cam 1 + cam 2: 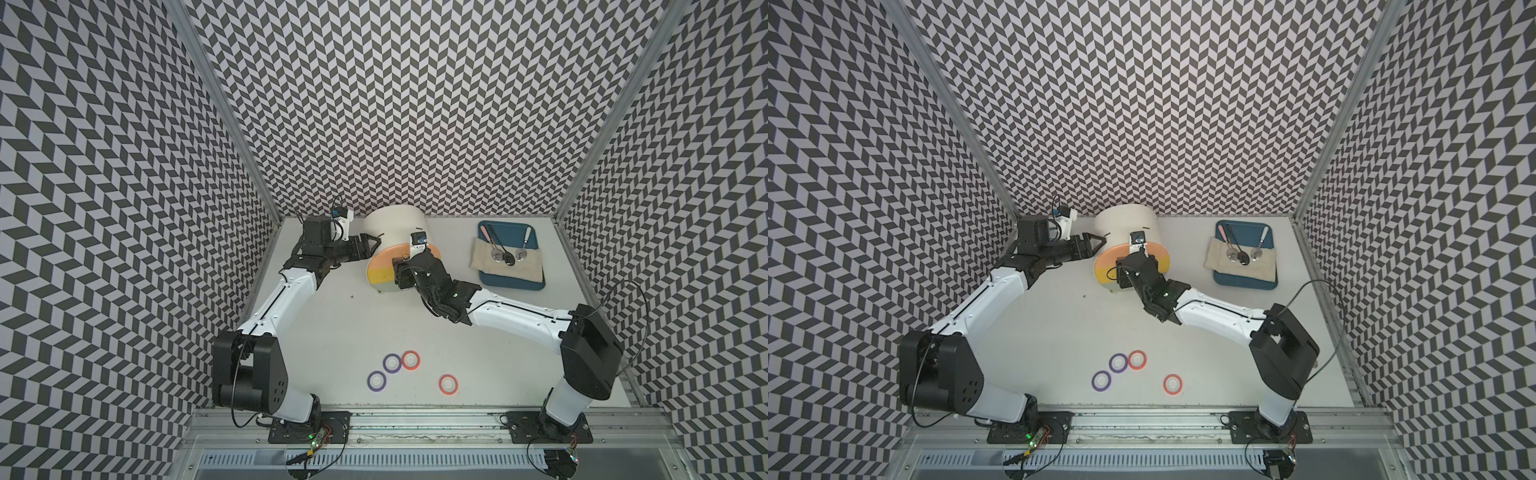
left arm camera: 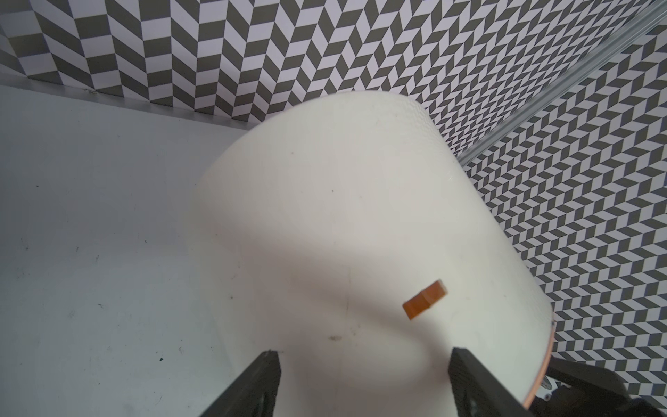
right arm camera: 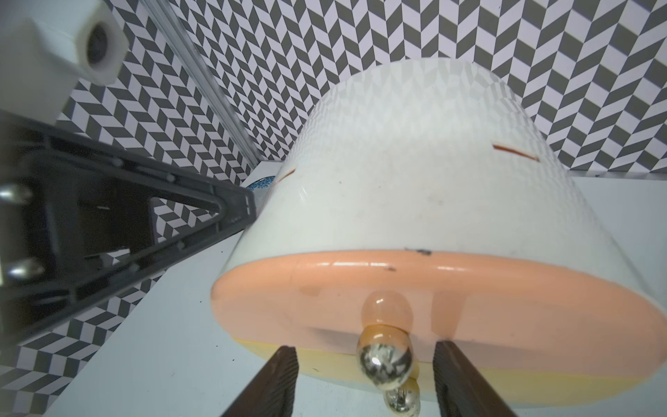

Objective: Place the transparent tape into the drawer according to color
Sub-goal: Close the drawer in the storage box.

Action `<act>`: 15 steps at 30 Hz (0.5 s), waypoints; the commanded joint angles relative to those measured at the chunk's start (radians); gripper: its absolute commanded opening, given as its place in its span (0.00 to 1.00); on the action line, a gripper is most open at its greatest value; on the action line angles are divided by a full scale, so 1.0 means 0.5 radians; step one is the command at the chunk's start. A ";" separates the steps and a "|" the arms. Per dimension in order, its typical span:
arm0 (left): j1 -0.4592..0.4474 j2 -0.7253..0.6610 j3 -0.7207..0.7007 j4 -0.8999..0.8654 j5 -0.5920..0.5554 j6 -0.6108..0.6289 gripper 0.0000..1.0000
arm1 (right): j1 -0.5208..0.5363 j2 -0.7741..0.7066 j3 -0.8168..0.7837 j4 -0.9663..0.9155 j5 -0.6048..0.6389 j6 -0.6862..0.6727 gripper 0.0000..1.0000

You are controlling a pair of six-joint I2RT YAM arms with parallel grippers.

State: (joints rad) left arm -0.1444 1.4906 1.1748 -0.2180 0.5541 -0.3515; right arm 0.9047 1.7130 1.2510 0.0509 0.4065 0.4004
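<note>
Four flat tape rings with white cores lie on the near part of the table (image 1: pixel 324 324). The far purple ring (image 1: pixel 386 363) touches the far red-pink ring (image 1: pixel 417 360), the near purple ring (image 1: pixel 370 381) sits just left of them, and the near red-pink ring (image 1: pixel 456 385) lies apart to the right. The white arch-topped cabinet (image 1: pixel 395 224) stands far centre, with a peach-pink drawer front (image 3: pixel 288 307), a yellow drawer front (image 3: pixel 541 382) and a grey-green drawer front (image 1: pixel 382 286). The left gripper (image 2: pixel 364 357), fingers spread, is against its left wall. The right gripper (image 3: pixel 366 352) has its fingers spread either side of the top knob (image 3: pixel 384 361), not touching it
</note>
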 commanded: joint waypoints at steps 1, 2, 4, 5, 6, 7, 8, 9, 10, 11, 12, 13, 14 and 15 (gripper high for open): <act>-0.014 -0.008 -0.033 -0.047 0.027 0.053 0.78 | -0.006 -0.135 -0.152 0.057 -0.130 0.138 0.70; -0.011 -0.008 -0.035 -0.046 0.026 0.053 0.78 | -0.007 -0.158 -0.206 0.086 -0.137 0.167 0.72; -0.008 -0.010 -0.039 -0.043 0.027 0.053 0.78 | -0.005 -0.181 -0.302 0.148 -0.121 0.198 0.75; -0.007 -0.008 -0.039 -0.041 0.030 0.053 0.78 | -0.007 -0.181 -0.340 0.181 -0.101 0.208 0.75; -0.007 -0.008 -0.039 -0.040 0.032 0.052 0.78 | -0.008 -0.175 -0.366 0.209 -0.082 0.211 0.75; -0.007 -0.005 -0.038 -0.040 0.033 0.053 0.78 | -0.005 -0.166 -0.378 0.225 -0.063 0.209 0.75; -0.006 -0.005 -0.036 -0.040 0.033 0.054 0.78 | -0.006 -0.150 -0.385 0.234 -0.031 0.218 0.74; -0.003 -0.007 -0.039 -0.040 0.033 0.053 0.78 | -0.008 -0.134 -0.393 0.250 -0.014 0.228 0.73; -0.003 -0.007 -0.039 -0.040 0.035 0.053 0.78 | -0.010 -0.119 -0.397 0.267 -0.012 0.239 0.72; 0.001 -0.006 -0.039 -0.041 0.035 0.056 0.78 | -0.016 -0.107 -0.399 0.283 -0.028 0.256 0.71; 0.003 -0.008 -0.042 -0.040 0.038 0.056 0.78 | -0.021 -0.101 -0.406 0.306 -0.047 0.280 0.71; 0.006 -0.010 -0.043 -0.040 0.041 0.056 0.78 | -0.024 -0.095 -0.414 0.327 -0.053 0.300 0.70; 0.009 -0.011 -0.045 -0.040 0.042 0.056 0.79 | -0.024 -0.093 -0.424 0.357 -0.060 0.324 0.70; 0.015 -0.014 -0.048 -0.039 0.045 0.058 0.78 | -0.028 -0.089 -0.431 0.381 -0.071 0.346 0.69</act>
State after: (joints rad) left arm -0.1413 1.4906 1.1725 -0.2176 0.5598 -0.3485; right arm 0.8986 1.6577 1.0466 0.1371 0.3725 0.5259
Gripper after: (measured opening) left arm 0.785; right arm 0.698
